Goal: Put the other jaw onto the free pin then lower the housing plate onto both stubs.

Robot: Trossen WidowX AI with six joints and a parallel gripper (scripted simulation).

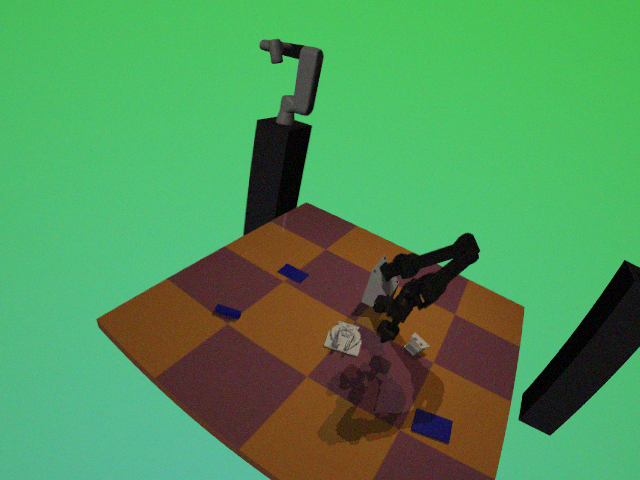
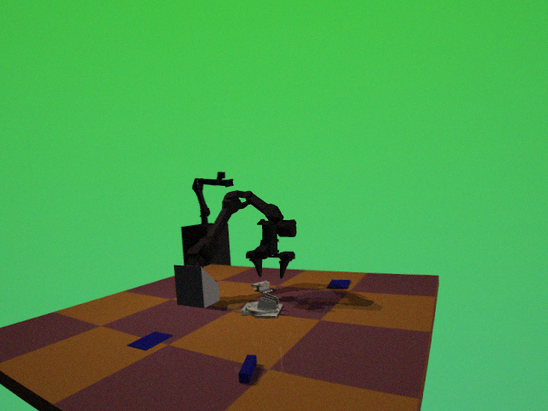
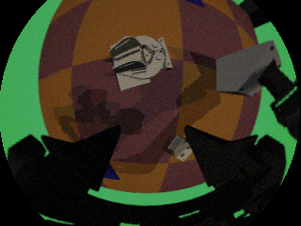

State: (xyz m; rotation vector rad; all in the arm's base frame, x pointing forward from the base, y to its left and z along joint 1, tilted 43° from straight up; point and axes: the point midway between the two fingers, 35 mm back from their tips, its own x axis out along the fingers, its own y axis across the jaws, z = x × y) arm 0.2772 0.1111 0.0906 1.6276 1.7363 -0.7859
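The pale base with the two jaws (image 1: 343, 338) (image 2: 262, 308) (image 3: 141, 56) sits on the checkered table. Both jaws lie side by side over its round part; whether each is fully on its pin and whether the teeth mesh is too small to tell. The small pale housing plate (image 1: 416, 344) (image 2: 261, 286) (image 3: 180, 148) is apart from the base, on the table, with two dark holes showing. My gripper (image 1: 382, 325) (image 2: 271, 276) (image 3: 153, 128) is open and empty, raised above the table between the base and the housing plate, touching neither.
My arm's grey wedge mount (image 1: 376, 289) (image 2: 190, 286) (image 3: 237, 71) stands beside the base. Blue blocks lie farther off: one flat (image 1: 432, 426) (image 2: 339, 283), another flat (image 1: 293, 273) (image 2: 150, 340), and a narrow one (image 1: 227, 311) (image 2: 247, 369). Another arm (image 1: 308, 80) stands on a dark pillar beyond the table.
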